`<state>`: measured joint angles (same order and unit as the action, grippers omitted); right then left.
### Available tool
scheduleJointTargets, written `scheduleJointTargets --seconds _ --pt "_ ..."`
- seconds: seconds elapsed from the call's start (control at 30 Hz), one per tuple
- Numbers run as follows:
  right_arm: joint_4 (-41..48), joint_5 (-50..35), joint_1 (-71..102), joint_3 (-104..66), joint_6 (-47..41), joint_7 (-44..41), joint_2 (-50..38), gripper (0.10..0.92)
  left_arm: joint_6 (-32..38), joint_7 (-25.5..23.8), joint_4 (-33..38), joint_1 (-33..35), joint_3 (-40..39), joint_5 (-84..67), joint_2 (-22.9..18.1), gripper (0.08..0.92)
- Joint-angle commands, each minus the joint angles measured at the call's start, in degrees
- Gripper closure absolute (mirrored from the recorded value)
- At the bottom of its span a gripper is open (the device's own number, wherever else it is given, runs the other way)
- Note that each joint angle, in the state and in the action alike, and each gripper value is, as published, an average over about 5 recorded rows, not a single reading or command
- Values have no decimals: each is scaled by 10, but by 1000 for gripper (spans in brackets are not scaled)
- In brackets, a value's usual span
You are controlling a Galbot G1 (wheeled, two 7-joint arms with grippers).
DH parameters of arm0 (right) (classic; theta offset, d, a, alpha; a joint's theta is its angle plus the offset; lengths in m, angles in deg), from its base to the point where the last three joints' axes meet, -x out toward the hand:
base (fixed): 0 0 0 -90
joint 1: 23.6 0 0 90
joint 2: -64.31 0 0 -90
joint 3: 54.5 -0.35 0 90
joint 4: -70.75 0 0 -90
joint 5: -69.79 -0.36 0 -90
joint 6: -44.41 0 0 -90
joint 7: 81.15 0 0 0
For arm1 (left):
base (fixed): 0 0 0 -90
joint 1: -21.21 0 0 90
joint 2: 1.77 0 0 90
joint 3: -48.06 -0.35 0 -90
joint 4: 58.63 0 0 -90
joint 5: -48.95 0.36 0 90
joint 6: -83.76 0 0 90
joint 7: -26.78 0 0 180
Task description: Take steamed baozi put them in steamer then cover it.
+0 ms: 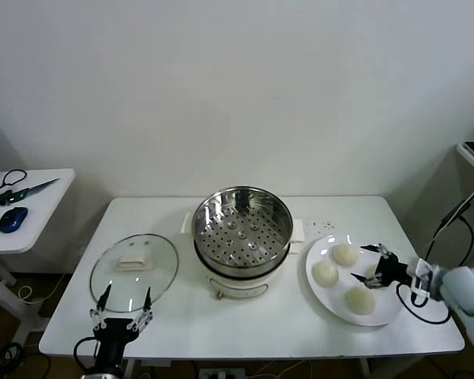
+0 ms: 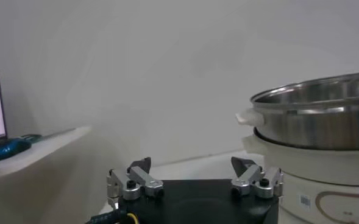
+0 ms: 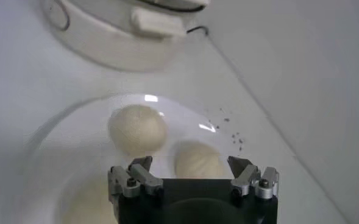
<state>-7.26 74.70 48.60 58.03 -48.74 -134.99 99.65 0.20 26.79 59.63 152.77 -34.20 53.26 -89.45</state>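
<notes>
Right gripper (image 1: 371, 263): your jaws stand wide apart and hold nothing, low over the right side of the plate (image 1: 332, 304). In your right wrist view the gripper (image 3: 193, 176) frames the buns from just behind.

Buns: you have four in sight on the plate, one at the back (image 1: 345, 254), one to the left (image 1: 325, 273), one at the front (image 1: 360, 300), one partly hidden behind your right gripper. None touches your fingers.

Steamer (image 1: 242, 229): mid-table, just left of the plate, uncovered, its perforated tray bare.

Cover (image 1: 134, 271): flat on the table, left of the steamer, handle up.

Left gripper (image 1: 125, 306): jaws spread wide and empty, at the near edge of the cover, by the table's front.

Table (image 1: 245, 335): white; it carries all of the above.
</notes>
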Motion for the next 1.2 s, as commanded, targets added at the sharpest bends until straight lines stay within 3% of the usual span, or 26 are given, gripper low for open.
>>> scheduleJointTargets --seconds 0.03,0.27,0.53,1.2 --pt "75 64 -254 245 -8 -111 -59 203 -8 2 -3 0 0 -20 1 177" --pt "174 46 -425 436 -5 -138 5 203 -12 5 0 6 -2 -23 -3 177" --pt "286 31 -471 499 -2 -139 118 203 -14 8 -2 5 4 -24 -3 177" --pt "339 55 -449 544 14 -134 171 203 -18 9 -14 1 9 -23 -4 177"
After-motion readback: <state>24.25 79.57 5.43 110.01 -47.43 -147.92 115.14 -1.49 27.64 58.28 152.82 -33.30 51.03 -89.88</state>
